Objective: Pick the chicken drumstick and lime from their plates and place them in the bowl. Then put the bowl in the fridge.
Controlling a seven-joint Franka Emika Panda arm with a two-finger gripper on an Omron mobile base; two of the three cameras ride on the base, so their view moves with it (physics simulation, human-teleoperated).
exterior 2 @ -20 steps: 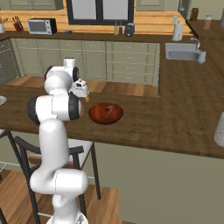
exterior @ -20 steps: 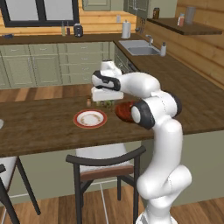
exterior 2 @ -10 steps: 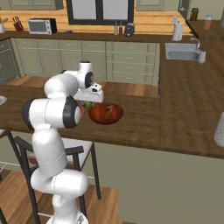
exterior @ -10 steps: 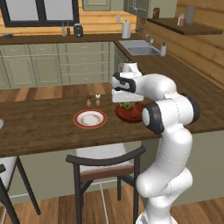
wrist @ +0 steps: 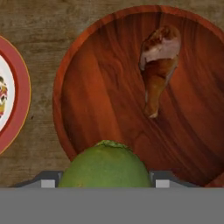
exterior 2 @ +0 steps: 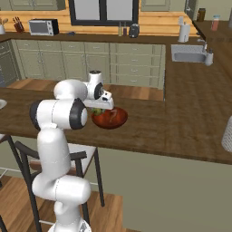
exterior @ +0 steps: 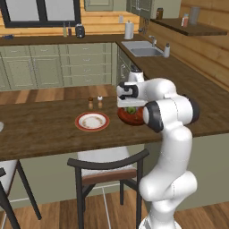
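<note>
The reddish-brown wooden bowl sits on the dark wood counter with the chicken drumstick lying in its far right part. My gripper hangs just above the bowl's near rim, shut on the green lime. From the base views, the gripper holds the lime over the bowl, which also shows from the other side as the bowl under the gripper. Left of the bowl lies the red-rimmed plate, whose rim shows at the hand view's left edge.
Two small shakers stand behind the red-rimmed plate. A chair is tucked under the counter's front edge. A white plate's edge peeks in at the far left. Cabinets and a sink line the back wall.
The arm has swung right from above the red-rimmed plate to above the bowl, carrying the lime with it. The drumstick and the bowl have not moved.
</note>
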